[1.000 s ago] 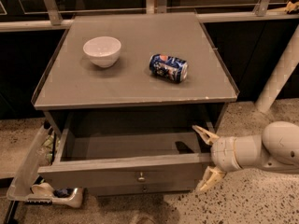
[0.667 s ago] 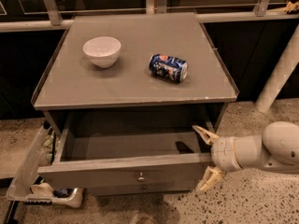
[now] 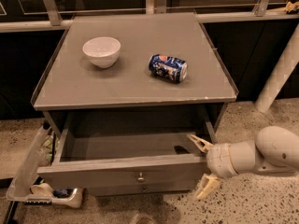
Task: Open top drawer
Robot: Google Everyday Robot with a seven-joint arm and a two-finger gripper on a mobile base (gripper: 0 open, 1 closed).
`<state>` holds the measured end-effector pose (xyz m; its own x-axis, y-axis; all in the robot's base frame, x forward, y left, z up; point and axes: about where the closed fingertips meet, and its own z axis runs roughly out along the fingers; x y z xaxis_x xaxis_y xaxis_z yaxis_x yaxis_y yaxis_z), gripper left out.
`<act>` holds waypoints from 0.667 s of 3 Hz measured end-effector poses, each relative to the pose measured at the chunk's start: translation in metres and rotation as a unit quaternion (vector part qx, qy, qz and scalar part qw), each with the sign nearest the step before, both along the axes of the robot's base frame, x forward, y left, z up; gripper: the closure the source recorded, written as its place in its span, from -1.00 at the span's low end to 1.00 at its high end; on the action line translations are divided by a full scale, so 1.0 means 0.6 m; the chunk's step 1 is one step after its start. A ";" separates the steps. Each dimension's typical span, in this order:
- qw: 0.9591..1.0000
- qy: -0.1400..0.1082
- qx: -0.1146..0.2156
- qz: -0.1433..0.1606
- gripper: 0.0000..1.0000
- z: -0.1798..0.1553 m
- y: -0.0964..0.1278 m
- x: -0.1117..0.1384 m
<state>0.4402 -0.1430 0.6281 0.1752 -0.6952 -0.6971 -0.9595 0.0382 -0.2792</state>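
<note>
The top drawer (image 3: 124, 171) of the grey cabinet stands pulled out toward me, its plain grey inside bare, with a small round metal knob (image 3: 140, 177) at the centre of its front panel. My gripper (image 3: 202, 164) is at the drawer's right front corner, on the end of the white arm coming in from the right. Its two cream fingers (image 3: 198, 143) are spread, one above the drawer's front edge and one below, holding nothing.
A white bowl (image 3: 101, 51) and a blue can (image 3: 168, 67) lying on its side rest on the cabinet top (image 3: 131, 85). A lower drawer front shows just under the open one (image 3: 140, 189). A white rack with clutter (image 3: 42, 192) leans at the cabinet's left. Speckled floor lies in front.
</note>
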 end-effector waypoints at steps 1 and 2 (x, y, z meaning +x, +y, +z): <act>1.000 0.000 0.000 0.000 -0.65 0.006 0.000 0.000; 1.000 0.000 0.000 0.000 -0.17 0.006 0.000 0.000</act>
<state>0.4401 -0.1431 0.6316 0.1753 -0.6951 -0.6972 -0.9595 0.0381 -0.2792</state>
